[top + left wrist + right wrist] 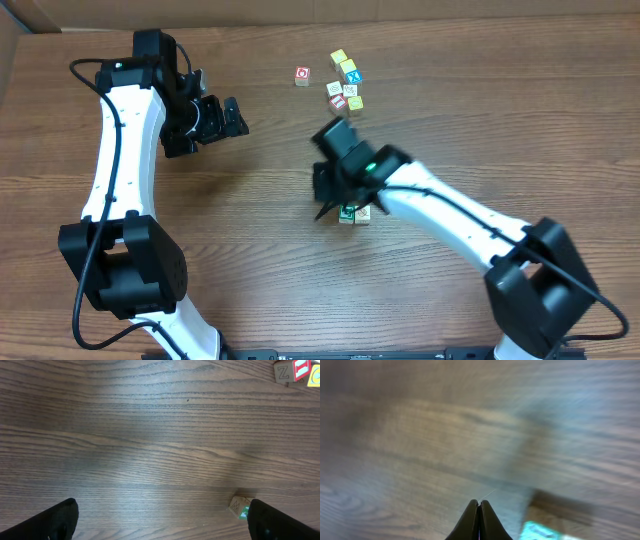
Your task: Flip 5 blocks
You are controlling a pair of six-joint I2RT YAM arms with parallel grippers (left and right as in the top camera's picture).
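Two tiny pale wooden alphabet cubes, one with green print (348, 214), lie side by side on the brown wood-grain table (480, 120), near its middle. They are just beside the tips of the right gripper (327, 210), whose black fingers (478, 517) are pressed together with nothing between them. A cluster of similar cubes (345, 85) lies farther back, with a lone red-printed cube (302, 76) near it. The left gripper (238, 117) hangs well apart, spread wide and empty.
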